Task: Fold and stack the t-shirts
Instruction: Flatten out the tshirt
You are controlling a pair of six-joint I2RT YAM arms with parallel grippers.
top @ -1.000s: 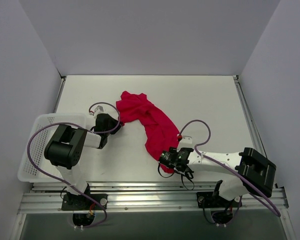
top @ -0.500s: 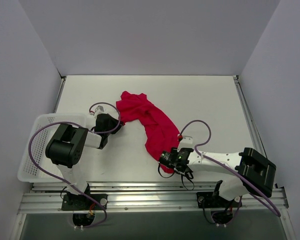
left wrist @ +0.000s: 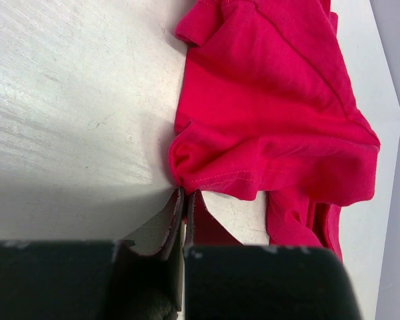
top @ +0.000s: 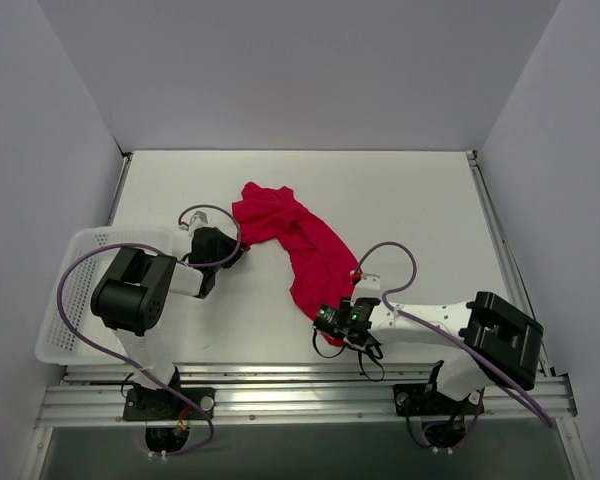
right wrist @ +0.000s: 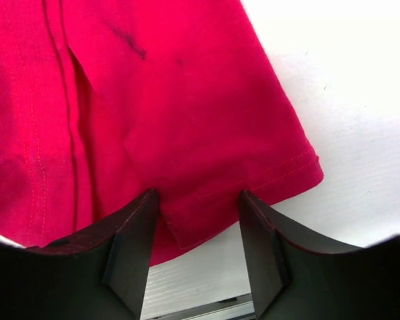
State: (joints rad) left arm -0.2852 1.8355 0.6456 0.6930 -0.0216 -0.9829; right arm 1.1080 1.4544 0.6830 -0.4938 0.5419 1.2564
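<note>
One bright red t-shirt [top: 300,245] lies crumpled in a long band across the middle of the table. My left gripper [top: 236,249] is at its left edge. In the left wrist view the left gripper [left wrist: 185,192] is shut on a hemmed fold of the t-shirt [left wrist: 267,113]. My right gripper [top: 323,319] is at the shirt's near end. In the right wrist view the right gripper [right wrist: 197,197] is open, its fingers [right wrist: 135,230] on either side of the shirt's stitched hem [right wrist: 207,133], low over the table. No neck tag shows.
A white mesh basket [top: 65,300] stands at the table's left near corner beside the left arm. A metal rail [top: 300,375] runs along the near edge just behind the right gripper. White walls enclose the table.
My right gripper has slid a little to the left over the shirt's near end. The left gripper and the shirt have not visibly moved.
</note>
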